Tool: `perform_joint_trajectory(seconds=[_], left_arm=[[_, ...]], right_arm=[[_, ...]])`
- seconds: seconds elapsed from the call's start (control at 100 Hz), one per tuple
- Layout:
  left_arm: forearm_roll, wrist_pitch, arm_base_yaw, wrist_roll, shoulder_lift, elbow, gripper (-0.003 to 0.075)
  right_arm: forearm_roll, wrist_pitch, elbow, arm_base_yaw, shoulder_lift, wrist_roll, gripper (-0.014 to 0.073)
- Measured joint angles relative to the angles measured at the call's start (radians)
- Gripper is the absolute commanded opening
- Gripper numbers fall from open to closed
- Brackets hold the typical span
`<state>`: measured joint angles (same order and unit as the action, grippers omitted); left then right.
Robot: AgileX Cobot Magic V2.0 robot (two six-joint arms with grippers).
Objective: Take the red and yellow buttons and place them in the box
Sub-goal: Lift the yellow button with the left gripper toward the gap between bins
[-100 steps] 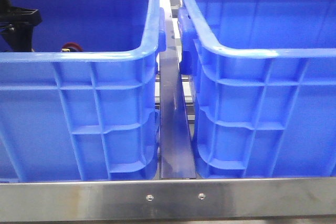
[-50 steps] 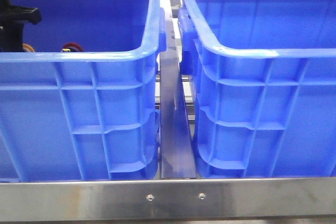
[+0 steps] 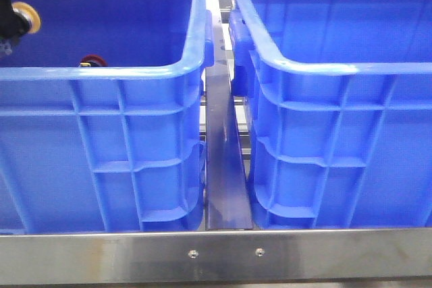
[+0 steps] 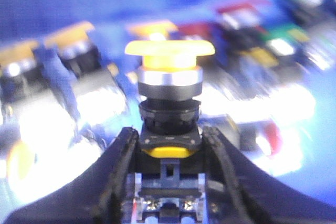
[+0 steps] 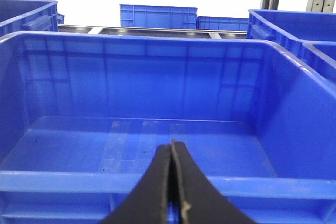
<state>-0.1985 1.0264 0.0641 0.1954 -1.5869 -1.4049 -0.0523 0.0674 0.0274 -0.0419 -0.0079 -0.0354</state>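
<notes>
the left claw (image 4: 170,145) is clamped on the black body of the yellow button (image 4: 169,51), lifted inside the left crate (image 3: 101,72). i judge the carry to the right crate (image 5: 157,129) is next, calling for clearing both rims. the right claw (image 5: 172,182) is closed and empty. the red button (image 3: 92,61) only peeks over the rim; the heap below is blurred.

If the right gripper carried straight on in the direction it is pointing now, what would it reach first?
Probably the near rim of the blue crate just ahead of the shut right gripper; if it clears that, the crate's bare floor comes next. Depth is hard to judge.
</notes>
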Motion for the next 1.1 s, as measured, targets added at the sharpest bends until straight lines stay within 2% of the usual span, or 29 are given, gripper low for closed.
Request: perform_joint_trajectory(seconds=[0.19,0.36,0.48,0.8,1.1], left_arm=[[-0.182,0.004,0.010,0.156,0.058,0.024,0.0021],[-0.368,0.008,0.095,0.284,0.060,0.024,0.0021],[-0.478,0.008,0.166,0.324,0.060,0.024,0.0021],[-0.522,0.006,0.346,0.338,0.060,0.028,0.0021],[-0.525,-0.004,0.426,0.338,0.060,0.028,0.0021]], right_arm=[[0.000,0.000,0.000,0.000,0.000,0.000,-0.0104],[0.000,0.000,0.000,0.000,0.000,0.000,-0.0104],[0.000,0.000,0.000,0.000,0.000,0.000,-0.0104],[0.000,0.000,0.000,0.000,0.000,0.000,-0.0104],[0.000,0.000,0.000,0.000,0.000,0.000,-0.0104]])
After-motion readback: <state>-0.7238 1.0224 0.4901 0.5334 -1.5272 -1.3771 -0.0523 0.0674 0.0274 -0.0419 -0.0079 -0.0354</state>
